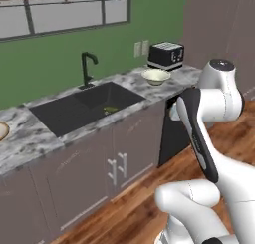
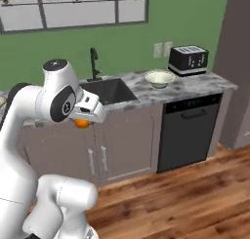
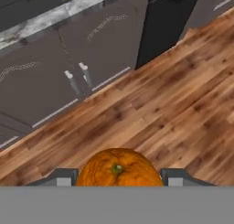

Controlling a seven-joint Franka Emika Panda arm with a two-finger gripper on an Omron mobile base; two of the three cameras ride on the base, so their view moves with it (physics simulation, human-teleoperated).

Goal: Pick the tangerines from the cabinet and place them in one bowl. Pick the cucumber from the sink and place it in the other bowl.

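Carrying a bright orange tangerine (image 3: 119, 168) clenched in the gripper (image 2: 83, 120) above the floor, the robot is leaving the bowl (image 1: 156, 76) unfilled and the cucumber (image 1: 110, 109) in the sink (image 1: 64, 113).

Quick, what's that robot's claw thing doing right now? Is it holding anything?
End effector: closed on a bright orange tangerine, carried in the air over the wooden floor in front of the cabinets.
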